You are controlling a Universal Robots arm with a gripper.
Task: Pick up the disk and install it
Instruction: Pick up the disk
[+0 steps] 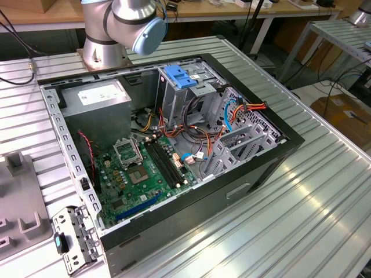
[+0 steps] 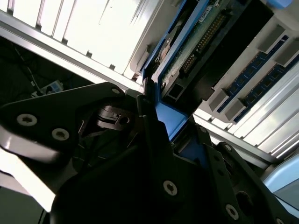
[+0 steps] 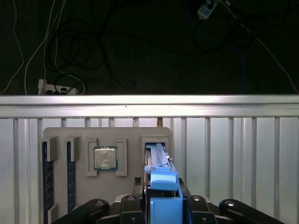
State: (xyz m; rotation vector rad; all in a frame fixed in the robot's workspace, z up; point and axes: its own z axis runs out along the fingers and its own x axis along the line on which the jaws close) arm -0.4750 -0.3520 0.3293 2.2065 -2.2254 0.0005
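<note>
the arm (image 1: 124,17) is smooth silver-grey metal with fat round joints, one closed by a pale blue cap (image 1: 149,33) at its four o'clock. its round metal base (image 1: 103,52) flares out at six o'clock. the gripper (image 2: 169,111) is matt black, built of flat angular plates pinned with bright round screws (image 2: 169,187).
</note>
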